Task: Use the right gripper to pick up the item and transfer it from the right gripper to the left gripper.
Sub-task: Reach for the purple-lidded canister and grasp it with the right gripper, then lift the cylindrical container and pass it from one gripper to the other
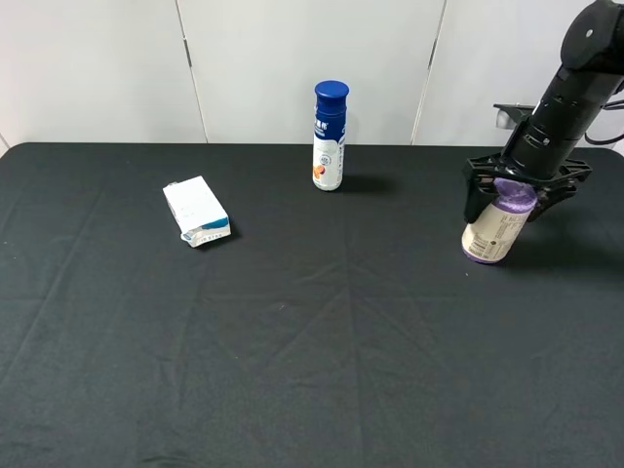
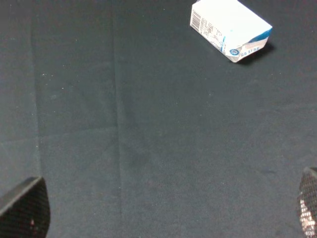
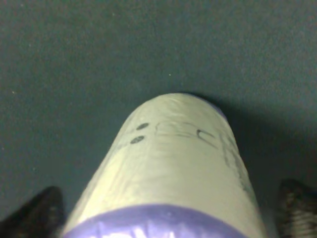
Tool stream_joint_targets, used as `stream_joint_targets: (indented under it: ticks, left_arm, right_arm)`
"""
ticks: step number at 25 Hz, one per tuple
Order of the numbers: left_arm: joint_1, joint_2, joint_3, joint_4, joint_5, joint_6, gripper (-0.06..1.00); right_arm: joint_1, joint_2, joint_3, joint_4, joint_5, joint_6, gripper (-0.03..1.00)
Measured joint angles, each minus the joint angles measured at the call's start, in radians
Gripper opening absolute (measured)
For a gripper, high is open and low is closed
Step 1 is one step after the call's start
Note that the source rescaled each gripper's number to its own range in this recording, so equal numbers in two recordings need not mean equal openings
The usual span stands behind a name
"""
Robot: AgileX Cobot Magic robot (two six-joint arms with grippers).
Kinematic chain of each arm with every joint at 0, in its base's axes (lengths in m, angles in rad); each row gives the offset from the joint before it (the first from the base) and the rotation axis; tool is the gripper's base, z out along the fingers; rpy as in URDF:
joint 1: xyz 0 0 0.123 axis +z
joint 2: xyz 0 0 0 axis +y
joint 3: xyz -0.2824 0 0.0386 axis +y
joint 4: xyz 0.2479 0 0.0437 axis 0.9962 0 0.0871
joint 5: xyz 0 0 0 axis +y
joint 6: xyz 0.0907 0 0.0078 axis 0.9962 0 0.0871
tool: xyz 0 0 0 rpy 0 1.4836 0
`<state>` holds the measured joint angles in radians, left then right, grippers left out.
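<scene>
My left gripper hangs over the bare black counter, fingers spread wide with nothing between them. A white-and-blue carton lies left of the blue-capped bottle. Right of the bottle and nearer the camera stands the item, base on the counter. The right gripper straddles its purple top; I cannot tell whether the fingers press it or only flank it.

My worry is that the hold sits high on a smooth, wrapped surface. A lift could let it slip or swing, and an off-centre squeeze could tip it.

The item is a stout cylinder with lilac ends and a cream label with dark print.
</scene>
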<state>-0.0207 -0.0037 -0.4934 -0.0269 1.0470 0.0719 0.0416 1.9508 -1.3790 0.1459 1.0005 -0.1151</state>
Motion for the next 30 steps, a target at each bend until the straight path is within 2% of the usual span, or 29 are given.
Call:
stream_joint_targets:
  ticks: [1, 2, 13, 21, 30]
  left_arm:
    - [0.000, 0.000, 0.000, 0.000, 0.000, 0.000, 1.00]
    - [0.000, 0.000, 0.000, 0.000, 0.000, 0.000, 1.00]
    - [0.000, 0.000, 0.000, 0.000, 0.000, 0.000, 1.00]
    - [0.000, 0.000, 0.000, 0.000, 0.000, 0.000, 1.00]
    - [0.000, 0.000, 0.000, 0.000, 0.000, 0.000, 1.00]
  right_arm:
    - [0.000, 0.000, 0.000, -0.001, 0.001, 0.001, 0.00]
    - [0.000, 0.000, 0.000, -0.001, 0.001, 0.000, 0.04]
    - [0.000, -0.028, 0.000, -0.003, 0.011, -0.001, 0.04]
    - [0.000, -0.166, 0.000, 0.016, 0.096, -0.001, 0.04]
    - [0.000, -0.258, 0.000, 0.096, 0.210, -0.001, 0.04]
